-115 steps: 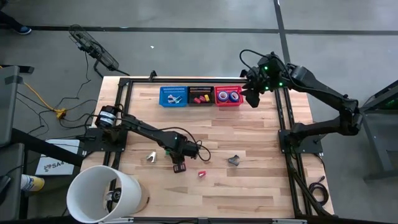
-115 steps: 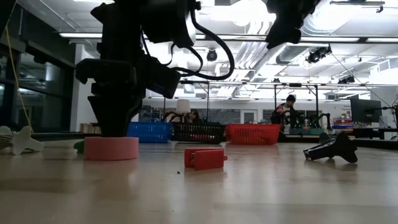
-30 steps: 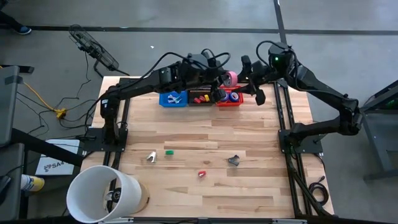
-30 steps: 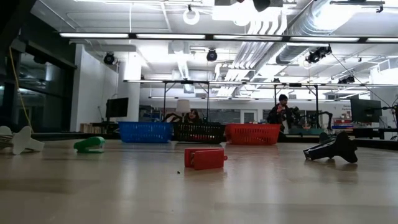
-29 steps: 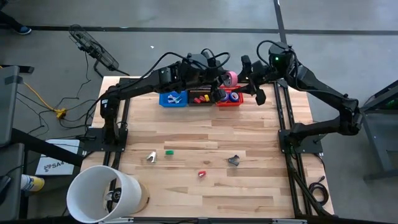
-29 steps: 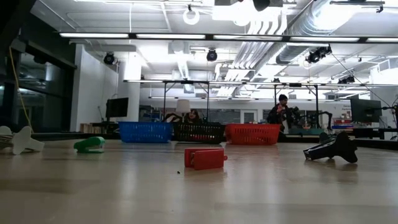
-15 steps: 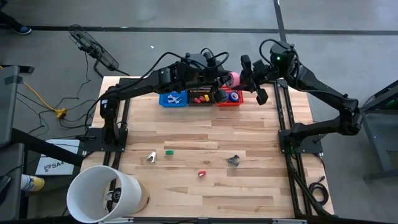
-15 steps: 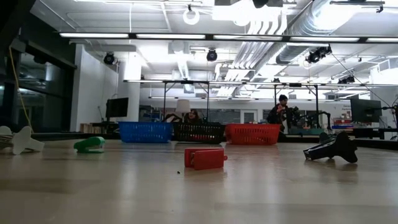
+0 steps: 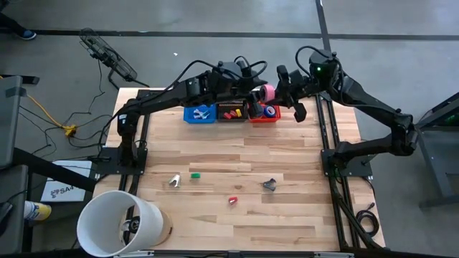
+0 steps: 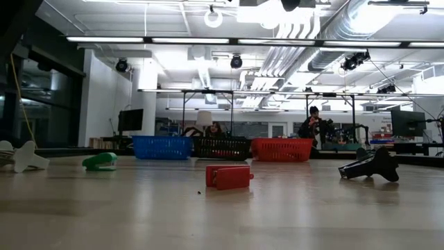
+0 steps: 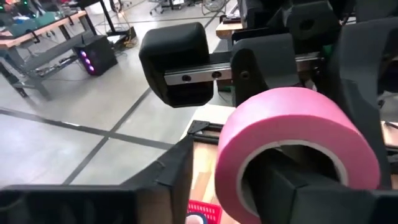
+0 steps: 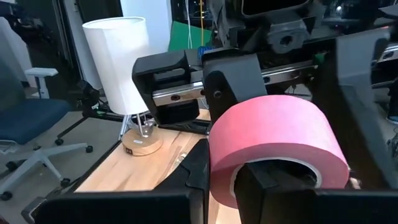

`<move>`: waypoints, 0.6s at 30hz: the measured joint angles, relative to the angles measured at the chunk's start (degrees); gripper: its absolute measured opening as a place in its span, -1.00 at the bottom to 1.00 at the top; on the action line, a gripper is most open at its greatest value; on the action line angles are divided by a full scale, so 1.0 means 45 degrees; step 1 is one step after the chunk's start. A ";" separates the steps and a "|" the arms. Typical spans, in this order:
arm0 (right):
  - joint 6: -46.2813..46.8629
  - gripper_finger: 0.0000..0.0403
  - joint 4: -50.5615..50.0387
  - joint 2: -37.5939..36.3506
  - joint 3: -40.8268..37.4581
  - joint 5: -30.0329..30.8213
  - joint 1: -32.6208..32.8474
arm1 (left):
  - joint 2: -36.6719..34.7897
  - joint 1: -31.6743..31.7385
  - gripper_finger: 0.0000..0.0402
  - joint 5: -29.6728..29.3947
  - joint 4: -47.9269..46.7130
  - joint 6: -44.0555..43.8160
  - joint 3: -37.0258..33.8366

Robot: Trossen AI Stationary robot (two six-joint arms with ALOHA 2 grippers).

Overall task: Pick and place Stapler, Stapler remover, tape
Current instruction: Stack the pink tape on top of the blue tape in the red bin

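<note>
A pink tape roll (image 9: 267,91) hangs in the air over the red basket (image 9: 263,118) at the table's far edge, between both grippers. My right gripper (image 9: 278,90) comes at it from the right and is shut on its wall. My left gripper (image 9: 256,97) reaches in from the left and stands open around the same roll (image 11: 292,137). On the table lie a green stapler (image 9: 194,174), a red stapler (image 9: 233,201), a white staple remover (image 9: 174,180) and a black one (image 9: 270,185). A blue tape roll (image 9: 270,111) lies in the red basket. My right gripper pinches the pink roll's wall (image 12: 219,165), one finger inside the hole (image 12: 264,180) and one on the outside (image 12: 196,177). It comes in about level from the table's right. The roll is lifted clear. My left gripper has one finger in the roll's hole (image 11: 292,186); I cannot tell if it touches. Its outer finger (image 11: 174,177) stands apart from the wall.
A blue basket (image 9: 200,112) and a black basket (image 9: 231,112) stand left of the red one. A big white cylinder (image 9: 118,223) sits at the near left corner. Bare wood lies between the loose items and the baskets.
Since the earliest frame my left gripper has carried the pink roll from the table's near middle up to above the red basket. Within the last second both arms have kept in place with the roll between them.
</note>
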 joint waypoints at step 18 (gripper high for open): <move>-0.0651 -0.83 -0.2202 0.0134 0.0019 0.3361 -0.0217 | -0.1088 -0.0015 0.14 -0.1671 -0.2377 -0.0162 0.0017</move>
